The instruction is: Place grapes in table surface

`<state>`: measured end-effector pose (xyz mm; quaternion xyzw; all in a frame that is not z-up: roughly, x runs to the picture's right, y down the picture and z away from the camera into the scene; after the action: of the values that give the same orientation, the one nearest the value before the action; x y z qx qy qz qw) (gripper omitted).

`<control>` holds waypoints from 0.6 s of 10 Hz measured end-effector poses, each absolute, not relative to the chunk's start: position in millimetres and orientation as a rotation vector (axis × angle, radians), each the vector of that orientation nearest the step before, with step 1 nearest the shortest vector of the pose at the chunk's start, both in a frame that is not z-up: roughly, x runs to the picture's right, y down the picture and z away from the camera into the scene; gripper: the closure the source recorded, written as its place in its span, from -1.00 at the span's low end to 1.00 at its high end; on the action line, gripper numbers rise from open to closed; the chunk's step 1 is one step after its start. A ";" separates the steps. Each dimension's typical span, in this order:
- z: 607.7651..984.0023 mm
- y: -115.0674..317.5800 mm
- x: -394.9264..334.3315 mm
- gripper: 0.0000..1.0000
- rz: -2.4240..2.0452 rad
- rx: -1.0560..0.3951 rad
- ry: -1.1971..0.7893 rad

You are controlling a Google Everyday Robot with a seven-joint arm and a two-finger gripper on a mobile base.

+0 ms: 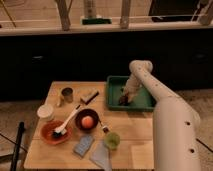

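a: where are the grapes (121, 102)?

b: a small dark reddish lump inside the green tray (114, 89), toward its near left part. they lie in the tray, not on the table surface (135, 131).

a: and the gripper (125, 96)?

b: down in the tray too, right over the grapes, at the end of the white arm (150, 84) that reaches in from the right. the tip runs into the dark lump, so i can't tell whether it holds the grapes or only sits beside them.

a: where does the tray sit?

b: at the far right corner of the wooden tabletop. the planks in front of it are mostly bare.

a: what else is on the table?

b: near the middle, a dark bowl (80, 116) with an orange fruit (87, 121) in it. to its left, an orange plate (47, 136) with a white-handled brush (67, 122) lying across it, head on the plate. behind the plate, a white cup (45, 111), and further back a metal can (67, 94) with a tan block (90, 95) just beside it. along the near edge, a green cup (112, 140), a blue sponge (83, 146) and a pale cloth (101, 156), close together.
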<state>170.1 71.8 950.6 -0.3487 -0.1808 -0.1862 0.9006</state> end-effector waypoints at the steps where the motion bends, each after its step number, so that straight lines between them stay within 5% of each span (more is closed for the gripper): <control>1: 948.2 69.1 169.7 0.98 -0.387 -0.717 -0.375; 6: 931.8 51.0 172.7 1.00 -0.385 -0.675 -0.368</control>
<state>172.7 51.0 931.8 -0.3271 -0.1786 -0.1864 0.9091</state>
